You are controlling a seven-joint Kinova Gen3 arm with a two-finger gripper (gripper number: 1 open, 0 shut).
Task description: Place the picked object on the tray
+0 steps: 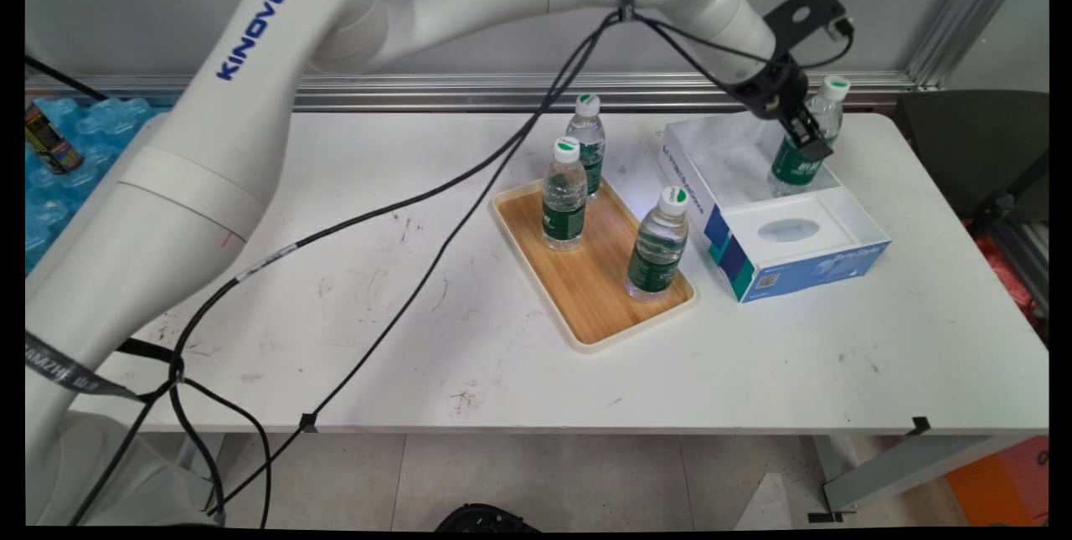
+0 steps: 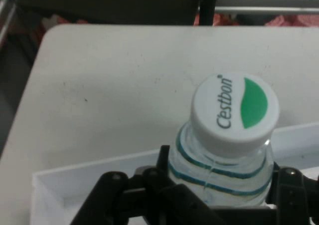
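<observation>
The white worktop (image 1: 502,356) carries two large things side by side toward its far right: a wooden tray (image 1: 586,289) with a pale rim, and just right of it an open white and blue box (image 1: 804,259). The box has a deep far compartment and a near white insert with an oval hollow. Two water bottles with green labels stand upright on the tray, one at the left (image 1: 564,201) and one near the right edge (image 1: 658,251). A third bottle (image 1: 588,142) stands at the tray's far corner; whether it is on the tray or just behind it I cannot tell. A fourth bottle (image 1: 796,163) stands upright in the near right corner of the box's deep compartment, and the arm reaches over to it from the upper left. The pincer (image 1: 806,138) is clamped on this bottle below its shoulder. In the hand view a black finger lies against each side of the ribbed neck beneath the white cap (image 2: 234,108) with its green leaf. Whether the bottle's base rests on the box floor or hangs just off it is hidden by the box wall.
</observation>
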